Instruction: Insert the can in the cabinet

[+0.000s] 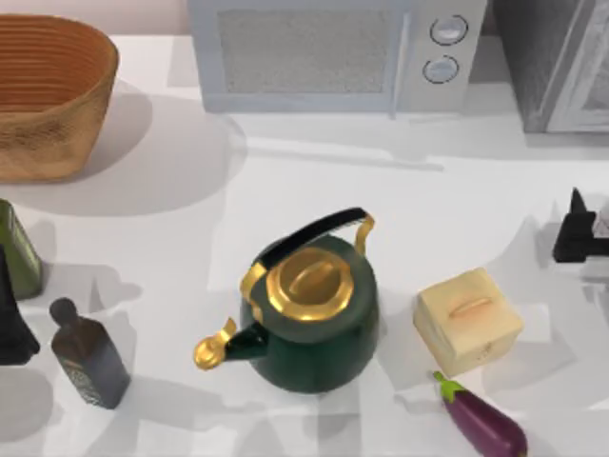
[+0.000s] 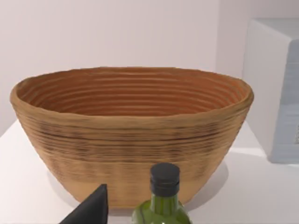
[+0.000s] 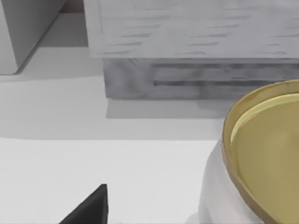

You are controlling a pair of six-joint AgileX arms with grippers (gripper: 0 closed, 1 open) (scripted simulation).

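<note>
The can (image 3: 219, 196), pale whitish with a round gold top, sits on the white table right beside my right gripper. Behind it stands the cabinet (image 3: 196, 79), dark grey and mottled, with a pale grey framed panel (image 3: 196, 28) across its front. From above, the cabinet (image 1: 552, 67) fills the back right corner. My right gripper (image 1: 578, 233) hangs at the table's right edge, in front of the cabinet. My left gripper (image 1: 11, 324) is parked at the far left edge, next to a green bottle (image 1: 19, 248).
A green and gold kettle (image 1: 309, 319) stands mid-table. A tan box (image 1: 468, 319) and an eggplant (image 1: 483, 419) lie to its right, a dark stoppered bottle (image 1: 88, 354) to its left. A wicker basket (image 1: 48, 90) and white microwave (image 1: 333, 48) line the back.
</note>
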